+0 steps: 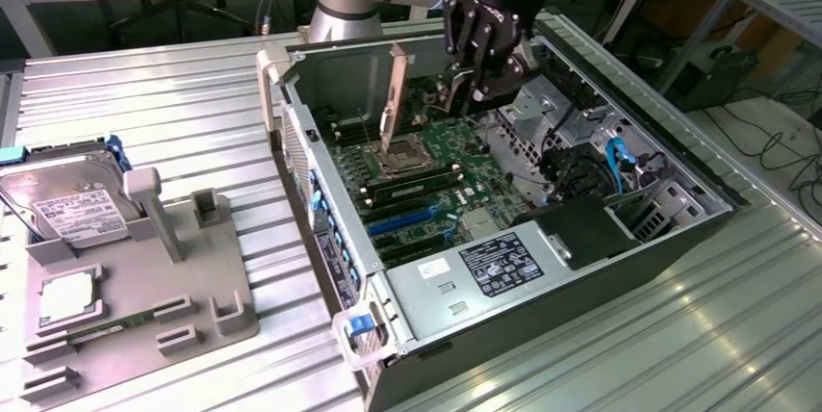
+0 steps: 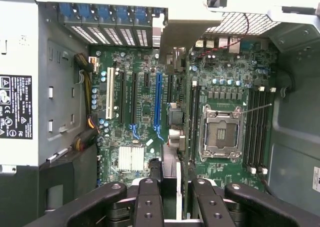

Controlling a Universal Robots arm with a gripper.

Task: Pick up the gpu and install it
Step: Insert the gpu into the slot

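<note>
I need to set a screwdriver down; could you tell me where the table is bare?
Bare table beyond the hard drive, beside the case; also the exterior view's lower right. Crowded: the parts tray, and the case, where the gripper holds the gpu.

The computer case (image 1: 327, 75) lies open at mid-bench on the slatted metal bench (image 1: 154, 94), with the motherboard (image 1: 430, 176) exposed. The end effector (image 1: 463, 92) hangs over the case's far end, clamped on the gpu (image 1: 398, 94). The card stands upright above the motherboard, slightly tilted; contact with a slot cannot be determined. Near the bench edge at the exterior view's left, a grey fixture (image 1: 192, 287) carries a hard drive (image 1: 64, 205) and a CPU chip (image 1: 64, 298).
</note>
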